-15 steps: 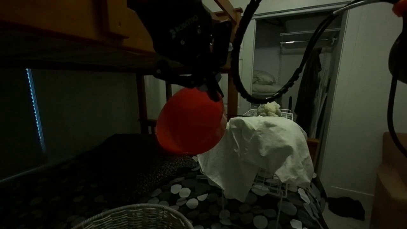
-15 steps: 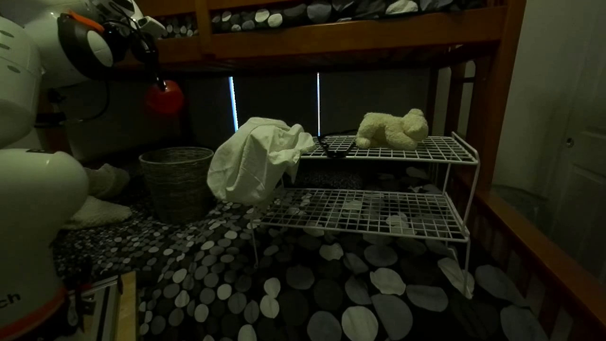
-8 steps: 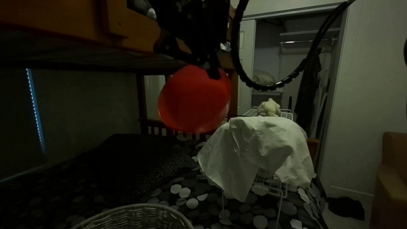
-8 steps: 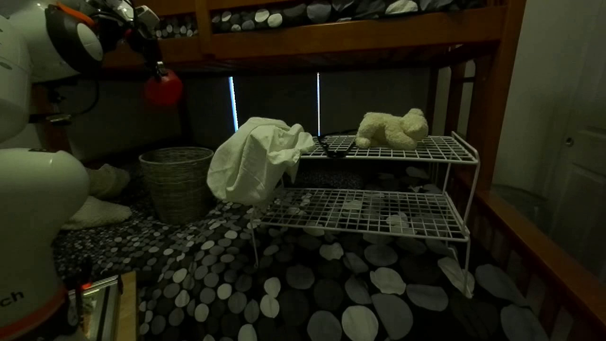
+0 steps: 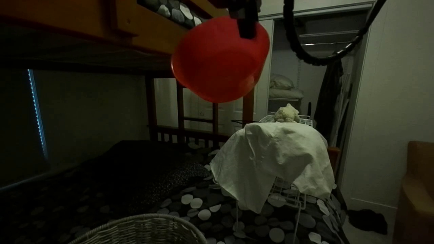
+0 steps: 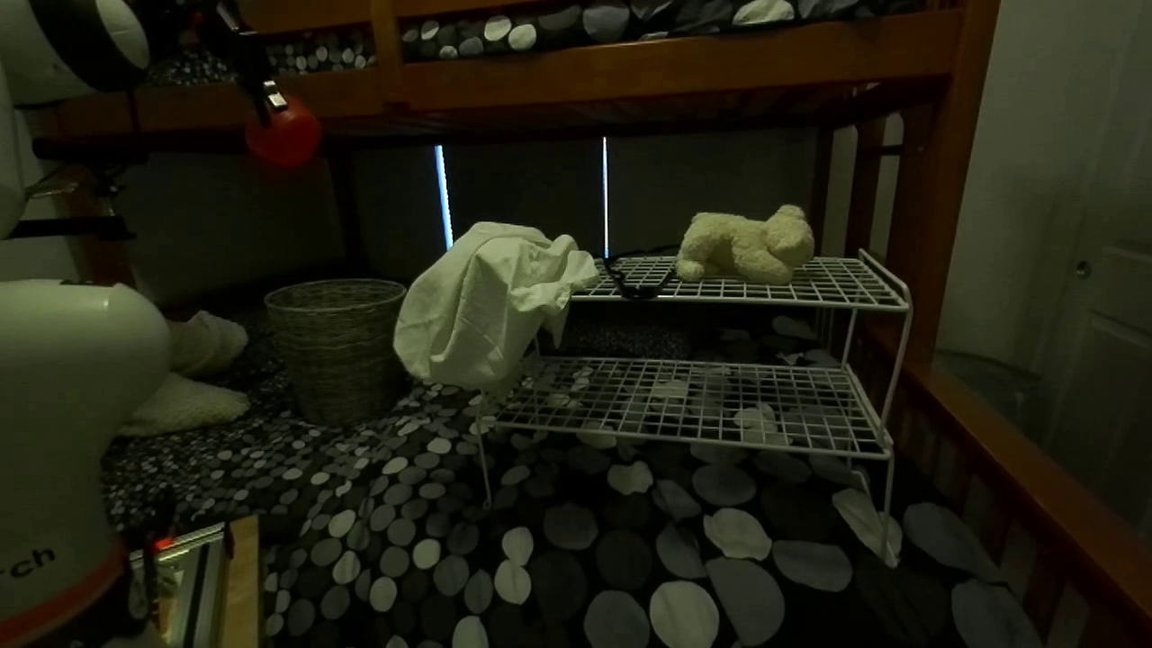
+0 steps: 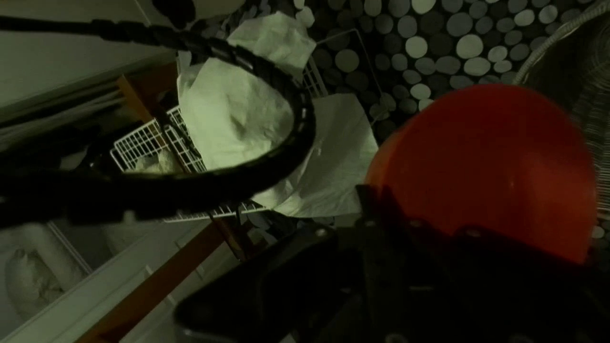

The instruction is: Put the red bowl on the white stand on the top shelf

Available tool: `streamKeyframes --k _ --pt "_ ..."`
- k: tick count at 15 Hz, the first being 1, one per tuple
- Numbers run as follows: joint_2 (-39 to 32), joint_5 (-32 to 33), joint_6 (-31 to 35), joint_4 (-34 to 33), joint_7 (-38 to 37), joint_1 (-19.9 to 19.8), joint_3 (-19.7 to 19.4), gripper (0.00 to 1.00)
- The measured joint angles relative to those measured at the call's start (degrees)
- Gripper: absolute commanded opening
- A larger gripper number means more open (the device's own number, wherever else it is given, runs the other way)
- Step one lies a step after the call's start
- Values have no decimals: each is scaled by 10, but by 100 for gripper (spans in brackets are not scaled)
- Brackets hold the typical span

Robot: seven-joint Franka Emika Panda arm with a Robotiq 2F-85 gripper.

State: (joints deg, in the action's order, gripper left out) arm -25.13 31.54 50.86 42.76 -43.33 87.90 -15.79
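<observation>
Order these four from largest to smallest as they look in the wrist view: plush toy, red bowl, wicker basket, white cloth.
1. Red bowl and white cloth: too alike to rank; nearness swells the bowl.
2. Wicker basket: visible part only; it is cut off.
3. Plush toy, partly hidden.

Red bowl (image 5: 220, 64): smooth, faintly glossy plastic is noted. White stand (image 6: 738, 301): wire is seen. Cloth (image 6: 481, 310): matt, creased. Basket (image 6: 337, 369): rough wicker.
</observation>
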Motion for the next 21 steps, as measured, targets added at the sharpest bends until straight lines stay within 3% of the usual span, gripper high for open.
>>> streamKeyframes --k 6,9,17,21 --pt "25 -13 -6 26 -32 -4 -4 1" --pt "60 -22 -39 52 -101 -8 -23 1" --pt "266 -118 -48 241 -378 -7 -38 3" --pt "306 -126 -44 282 -402 -6 -38 1"
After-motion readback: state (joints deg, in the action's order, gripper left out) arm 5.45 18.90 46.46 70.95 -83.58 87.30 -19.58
